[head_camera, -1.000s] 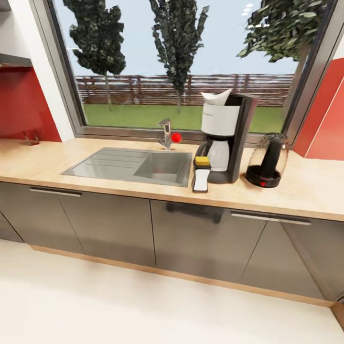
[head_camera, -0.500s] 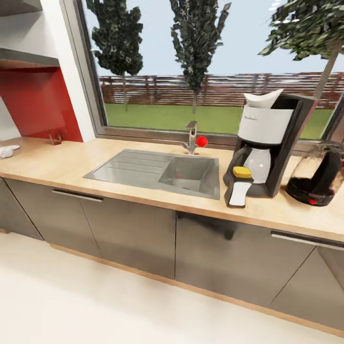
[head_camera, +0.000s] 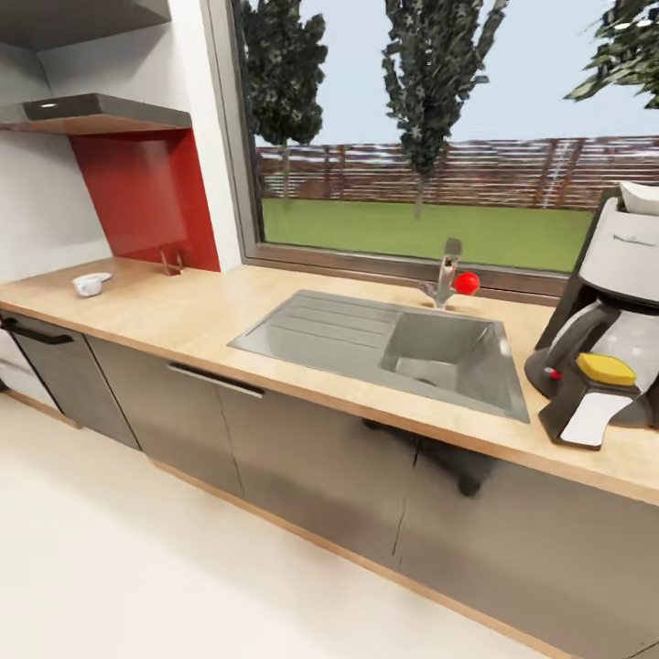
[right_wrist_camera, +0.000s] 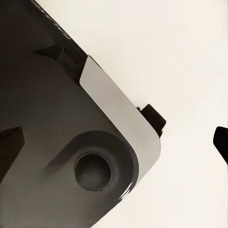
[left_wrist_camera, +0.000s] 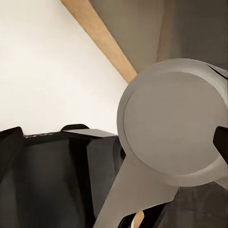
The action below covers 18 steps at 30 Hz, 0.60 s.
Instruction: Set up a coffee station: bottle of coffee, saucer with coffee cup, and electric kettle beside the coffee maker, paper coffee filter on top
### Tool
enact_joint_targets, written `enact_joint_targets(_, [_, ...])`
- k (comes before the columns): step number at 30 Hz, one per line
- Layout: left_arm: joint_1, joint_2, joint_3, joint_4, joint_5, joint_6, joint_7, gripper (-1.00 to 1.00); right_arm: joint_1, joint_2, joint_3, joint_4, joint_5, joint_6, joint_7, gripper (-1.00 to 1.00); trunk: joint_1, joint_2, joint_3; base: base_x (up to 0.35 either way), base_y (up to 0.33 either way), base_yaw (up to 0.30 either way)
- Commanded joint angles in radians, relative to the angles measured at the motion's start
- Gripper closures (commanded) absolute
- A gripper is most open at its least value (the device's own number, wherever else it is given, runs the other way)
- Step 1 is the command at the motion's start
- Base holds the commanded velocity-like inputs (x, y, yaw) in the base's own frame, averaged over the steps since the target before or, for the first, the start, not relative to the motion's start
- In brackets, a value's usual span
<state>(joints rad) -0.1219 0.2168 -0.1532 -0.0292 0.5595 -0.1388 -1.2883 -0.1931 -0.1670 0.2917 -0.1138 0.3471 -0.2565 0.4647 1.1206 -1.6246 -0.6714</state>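
- A long wooden kitchen countertop [head_camera: 183, 316] runs beneath a wide window [head_camera: 439, 137] that looks out on trees, a lawn and a fence, as seen from the head view.
- The coffee maker [head_camera: 609, 320] stands on the countertop at the far right edge of the picture, partly cut off, with a white paper coffee filter [head_camera: 641, 197] poking out of its top.
- The bottle of coffee [head_camera: 590, 403], white with a yellow cap, sits on the counter just in front of the coffee maker, touching or nearly touching its base.
- A steel sink [head_camera: 384, 343] with a draining board is set into the counter to the left of the coffee maker; a tap [head_camera: 447, 275] with a red knob [head_camera: 466, 282] rises behind it.
- A small white coffee cup [head_camera: 90, 285] sits well apart from the coffee maker at the far left end of the counter, near a red wall panel [head_camera: 146, 197]; whether a saucer lies under it is too small to tell.
- Grey cabinet doors [head_camera: 302, 458] line the front below the counter, above a pale floor [head_camera: 137, 567].
- The left wrist view shows a grey round robot part [left_wrist_camera: 171, 128] over cabinet and floor; how far that gripper is open cannot be told.
- The right wrist view shows dark robot bodywork [right_wrist_camera: 61, 142] against pale floor; that gripper's opening cannot be told either.
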Motion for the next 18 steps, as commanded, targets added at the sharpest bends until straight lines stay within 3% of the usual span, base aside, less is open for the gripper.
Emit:
enact_joint_targets(1, [-0.001, 0.000, -0.008, 0.001, 0.006, -0.010, 0.000, -1.00, 0.000, 0.000, 0.003, 0.000, 0.003, -0.004, 0.000, -1.00, 0.000, 0.000, -0.001, 0.170, 0.269, 0.269])
enact_joint_targets(12, [-0.001, 0.001, -0.006, 0.001, 0.006, -0.010, -0.001, -1.00, 0.000, 0.000, 0.003, 0.000, 0.003, -0.004, -0.001, -1.00, 0.000, 0.000, -0.001, 0.129, 0.293, 0.264])
enact_joint_targets(18, [-0.001, 0.001, -0.006, 0.000, 0.006, -0.010, -0.002, -1.00, 0.000, 0.000, 0.001, 0.000, 0.003, -0.004, 0.000, -1.00, 0.000, 0.000, -0.001, 0.163, 0.295, 0.088])
